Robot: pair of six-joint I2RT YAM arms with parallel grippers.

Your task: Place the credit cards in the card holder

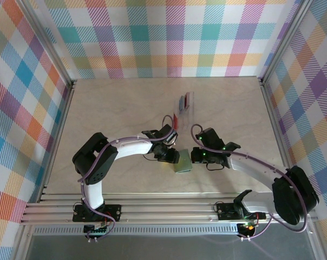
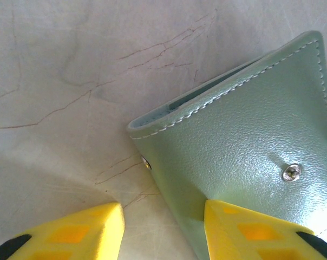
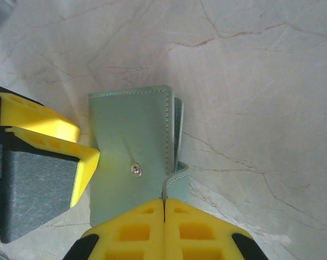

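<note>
The right end effector point(image 3: 164, 206) is pinched together on a thin flap of the card holder point(image 3: 132, 132), which lies on the tabletop point(image 3: 261, 108) just ahead of its tips. The left end effector point(image 2: 163, 212) is spread apart over one corner. The card holder is soft green, with white stitches and a shiny snap point(image 3: 136, 170). It looks light, bendy and a bit slippery, so an edge flap is best to grab.

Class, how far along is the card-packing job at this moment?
Done: nothing yet, no card shows in the wallet. In hand: the right gripper pinches its flap; the left gripper, open, steadies its edge. Left: the cards, lying farther up the table.
</note>
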